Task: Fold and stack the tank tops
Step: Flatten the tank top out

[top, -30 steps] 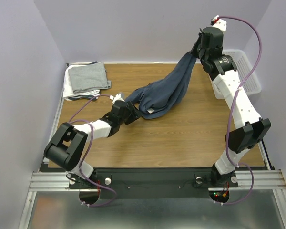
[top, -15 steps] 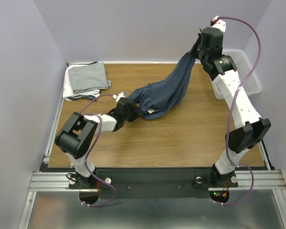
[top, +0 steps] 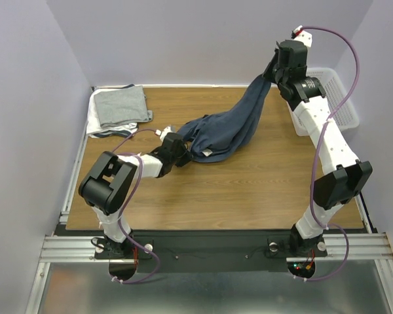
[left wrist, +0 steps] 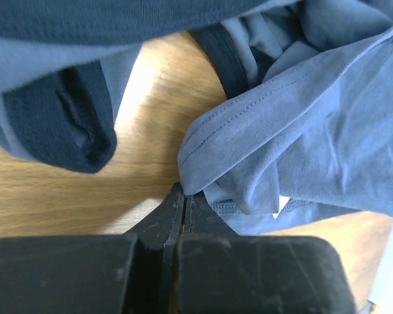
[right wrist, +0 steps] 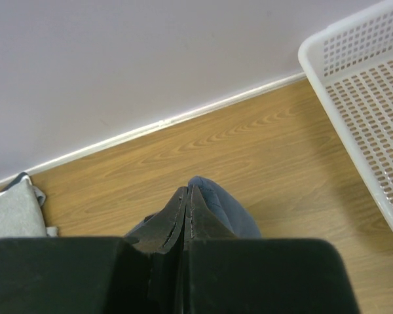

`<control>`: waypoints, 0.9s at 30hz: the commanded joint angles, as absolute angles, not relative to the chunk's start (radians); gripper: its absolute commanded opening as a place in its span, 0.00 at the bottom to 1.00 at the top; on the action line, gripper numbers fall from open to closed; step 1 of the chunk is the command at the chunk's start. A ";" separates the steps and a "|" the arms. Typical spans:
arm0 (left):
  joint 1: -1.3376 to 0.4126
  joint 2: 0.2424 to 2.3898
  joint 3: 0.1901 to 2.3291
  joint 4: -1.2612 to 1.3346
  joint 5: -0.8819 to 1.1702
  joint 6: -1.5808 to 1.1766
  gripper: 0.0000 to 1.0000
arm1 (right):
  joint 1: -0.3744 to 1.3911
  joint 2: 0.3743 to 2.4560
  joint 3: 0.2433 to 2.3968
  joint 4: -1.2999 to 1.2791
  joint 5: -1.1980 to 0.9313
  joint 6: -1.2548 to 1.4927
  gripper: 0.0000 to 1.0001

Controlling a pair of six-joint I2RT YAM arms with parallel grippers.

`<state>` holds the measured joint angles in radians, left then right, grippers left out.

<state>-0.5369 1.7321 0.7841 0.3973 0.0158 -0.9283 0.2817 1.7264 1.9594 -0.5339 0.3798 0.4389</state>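
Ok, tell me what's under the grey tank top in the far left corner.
A white garment peeks out along its left and near edges. The grey tank top covers the rest, so how many pieces lie beneath cannot be told.

Lab test cell: plain lilac walls (top: 183,39), aluminium rail (top: 72,248), wood-grain table (top: 249,196).

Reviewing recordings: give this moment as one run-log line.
right gripper: shut on slate-blue tank top, raised | left gripper: shut at its hem, grip unclear
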 commanded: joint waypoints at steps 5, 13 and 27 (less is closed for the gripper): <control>-0.471 1.421 0.967 0.087 -0.182 -0.766 0.00 | 0.181 1.634 1.908 -0.491 0.344 0.459 0.00; -0.325 1.236 1.369 -0.176 -0.245 -0.615 0.00 | 0.052 1.592 1.963 -0.492 0.238 0.485 0.00; -0.238 1.380 2.071 -0.267 -0.255 -0.531 0.00 | 0.005 1.612 2.351 -0.492 0.166 0.561 0.00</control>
